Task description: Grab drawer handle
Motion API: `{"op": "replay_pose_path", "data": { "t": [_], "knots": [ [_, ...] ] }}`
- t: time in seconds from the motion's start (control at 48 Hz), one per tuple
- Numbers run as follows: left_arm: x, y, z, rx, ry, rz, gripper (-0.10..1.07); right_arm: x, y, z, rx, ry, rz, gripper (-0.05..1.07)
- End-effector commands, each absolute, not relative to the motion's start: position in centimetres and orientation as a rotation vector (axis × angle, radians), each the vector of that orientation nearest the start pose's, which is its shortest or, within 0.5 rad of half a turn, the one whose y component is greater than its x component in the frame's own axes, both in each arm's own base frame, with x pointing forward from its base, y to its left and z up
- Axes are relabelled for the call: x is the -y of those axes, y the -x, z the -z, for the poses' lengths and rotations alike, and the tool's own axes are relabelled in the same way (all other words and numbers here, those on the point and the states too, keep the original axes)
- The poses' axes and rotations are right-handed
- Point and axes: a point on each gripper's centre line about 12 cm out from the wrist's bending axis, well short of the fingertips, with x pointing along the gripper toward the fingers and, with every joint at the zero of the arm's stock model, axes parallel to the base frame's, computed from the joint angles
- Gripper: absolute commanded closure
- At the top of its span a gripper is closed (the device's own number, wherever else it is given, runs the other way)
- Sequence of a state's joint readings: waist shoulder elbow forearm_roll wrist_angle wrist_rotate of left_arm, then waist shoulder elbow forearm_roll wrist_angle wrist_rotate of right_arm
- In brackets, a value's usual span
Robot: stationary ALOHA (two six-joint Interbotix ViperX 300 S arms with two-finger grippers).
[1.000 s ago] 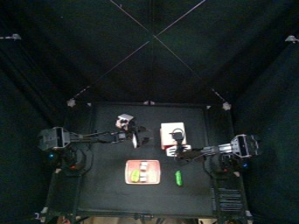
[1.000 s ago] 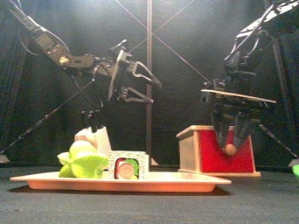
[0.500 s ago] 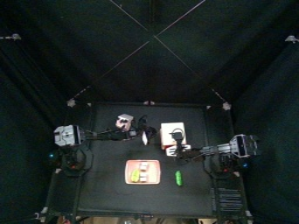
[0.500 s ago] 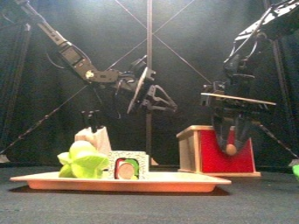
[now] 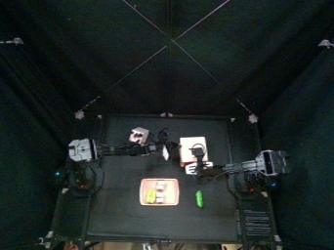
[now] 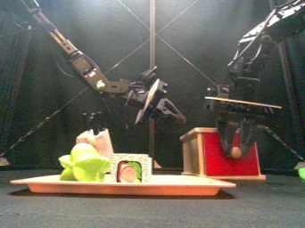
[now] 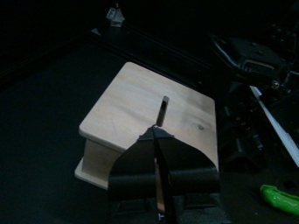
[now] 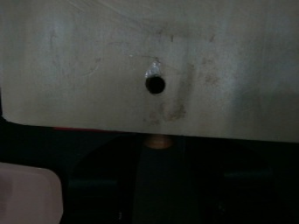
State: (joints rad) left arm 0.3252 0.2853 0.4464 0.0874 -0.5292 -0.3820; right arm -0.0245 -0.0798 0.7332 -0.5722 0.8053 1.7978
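Looking straight down, the top view places the left gripper just beside the drawer, a pale square box, while the right gripper sits at the box's near edge, over the drawer handle. From table height, the front view best reveals the drawer's red front and the small round handle on it, directly under the right gripper, whose jaws hang either side of it; whether they touch it cannot be told. That view also shows the left gripper raised in the air, apart from the drawer. Its own wrist view shows its jaws drawn almost together, holding nothing, above the drawer's bare wooden top. The right wrist view shows a pale panel with a dark hole; its jaws are too dark to judge there. A pink tray carries a green item and whitish blocks. No legible writing appears.
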Motion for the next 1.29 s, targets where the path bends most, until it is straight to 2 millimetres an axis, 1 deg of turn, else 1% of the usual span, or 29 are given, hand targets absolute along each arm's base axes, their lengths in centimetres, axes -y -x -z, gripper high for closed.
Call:
{"op": "replay_pose_path", "data": {
  "t": [0.0, 0.208, 0.354, 0.438, 0.688, 0.812, 1.271],
  "knots": [
    [-15.5, -46.4, -18.5, -0.129, 0.335, -0.313, 0.73, 5.5, -29.8, -15.0, -0.823, -0.9, 1.17, 0.28],
    [-15.7, -47.1, -17.1, -0.198, 0.345, -0.328, 0.73, 5.6, -29.8, -15.0, -0.823, -0.897, 1.172, 0.28],
    [-15.8, -47.1, -16.5, -0.23, 0.351, -0.335, 0.73, 5.6, -29.8, -15.0, -0.823, -0.897, 1.172, 0.28],
    [-15.9, -47.1, -16.2, -0.24, 0.352, -0.34, 0.73, 5.6, -29.8, -15.0, -0.822, -0.899, 1.171, 0.3],
    [-15.8, -47.0, -16.0, -0.251, 0.354, -0.34, 0.73, 5.5, -29.8, -15.0, -0.824, -0.9, 1.173, 0.45],
    [-15.9, -46.9, -16.0, -0.252, 0.354, -0.342, 0.73, 5.5, -29.8, -15.0, -0.822, -0.901, 1.17, 0.5],
    [-15.8, -47.0, -15.8, -0.265, 0.355, -0.343, 0.73, 5.6, -29.8, -15.0, -0.824, -0.897, 1.171, 0.51]
  ]
}}
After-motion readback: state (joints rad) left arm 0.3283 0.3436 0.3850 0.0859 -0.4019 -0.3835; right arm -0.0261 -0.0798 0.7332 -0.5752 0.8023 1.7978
